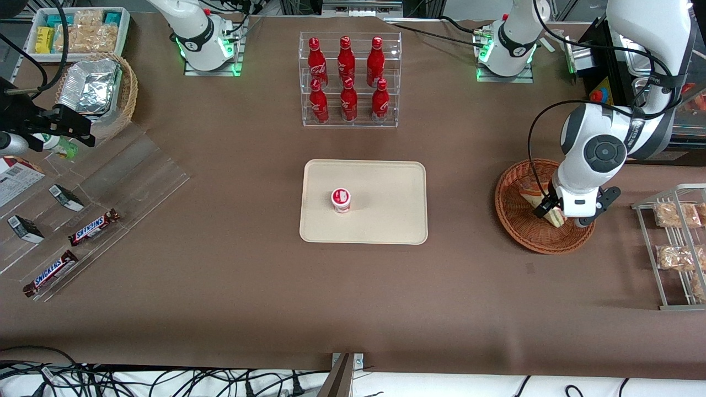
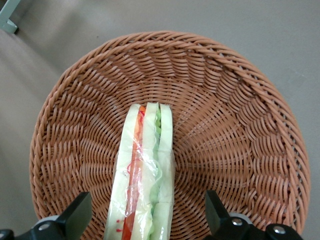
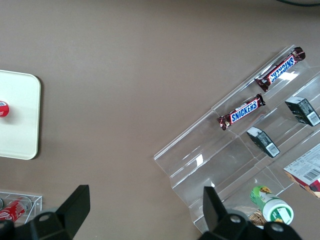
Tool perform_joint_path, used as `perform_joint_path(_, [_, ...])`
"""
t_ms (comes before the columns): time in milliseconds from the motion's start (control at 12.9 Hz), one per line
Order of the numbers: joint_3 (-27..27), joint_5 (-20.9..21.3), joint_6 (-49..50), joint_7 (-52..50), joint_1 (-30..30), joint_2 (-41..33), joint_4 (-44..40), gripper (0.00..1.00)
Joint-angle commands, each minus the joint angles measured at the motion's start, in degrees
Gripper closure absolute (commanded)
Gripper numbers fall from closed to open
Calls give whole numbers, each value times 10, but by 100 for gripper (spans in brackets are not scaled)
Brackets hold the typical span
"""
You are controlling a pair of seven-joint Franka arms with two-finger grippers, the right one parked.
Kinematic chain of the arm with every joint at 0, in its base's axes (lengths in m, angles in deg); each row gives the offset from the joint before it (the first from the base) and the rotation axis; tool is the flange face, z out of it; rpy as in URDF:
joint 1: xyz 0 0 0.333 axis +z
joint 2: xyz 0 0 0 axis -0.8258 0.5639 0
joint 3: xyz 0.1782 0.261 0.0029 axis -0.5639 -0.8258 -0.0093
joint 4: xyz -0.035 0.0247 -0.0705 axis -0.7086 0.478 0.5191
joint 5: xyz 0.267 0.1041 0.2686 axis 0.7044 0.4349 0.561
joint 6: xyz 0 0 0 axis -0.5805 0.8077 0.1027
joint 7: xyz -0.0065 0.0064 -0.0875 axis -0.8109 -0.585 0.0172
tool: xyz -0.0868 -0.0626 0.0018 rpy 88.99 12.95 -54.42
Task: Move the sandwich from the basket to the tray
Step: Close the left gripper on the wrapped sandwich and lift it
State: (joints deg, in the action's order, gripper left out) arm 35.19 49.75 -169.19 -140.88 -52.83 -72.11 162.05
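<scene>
The sandwich [image 2: 144,165], a clear-wrapped wedge of white bread with green and orange filling, lies in the reddish-brown wicker basket [image 2: 235,125]. My gripper [image 2: 146,200] hangs low over the basket, open, with one finger on each side of the sandwich and a gap between each finger and the wrap. In the front view the gripper [image 1: 562,215] is above the basket [image 1: 515,229], toward the working arm's end of the table, and partly covers the sandwich [image 1: 556,218]. The cream tray [image 1: 386,182] lies at mid-table with a small white-and-red cup [image 1: 341,199] standing on it.
A clear rack of red bottles [image 1: 349,80] stands farther from the front camera than the tray. A wire rack with snack packets [image 1: 675,242] sits beside the basket. An acrylic display with Snickers bars [image 1: 94,227] lies toward the parked arm's end.
</scene>
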Motion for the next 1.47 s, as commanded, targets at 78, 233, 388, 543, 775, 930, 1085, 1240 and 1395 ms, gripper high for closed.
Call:
perform_joint_path(78, [3,23,-8,-25,3,-7,16,0])
perform_joint_path(233, [5,24,-8,-25,3,0,24,0])
perform_joint_path(388, [6,29,-8,-25,2,0,25,0])
perform_joint_path(543, [6,29,-7,-25,3,0,25,10])
perform_joint_path(775, [7,29,-2,-26,3,0,22,59])
perform_joint_path(930, [9,28,1,-25,1,-3,15,59])
perform_joint_path(1085, [13,24,51,-17,-11,-6,-26,60])
perform_joint_path(1240, [48,12,139,14,-14,-1,-95,60])
perform_joint_path(1395, [64,-24,181,67,-14,-2,-144,60])
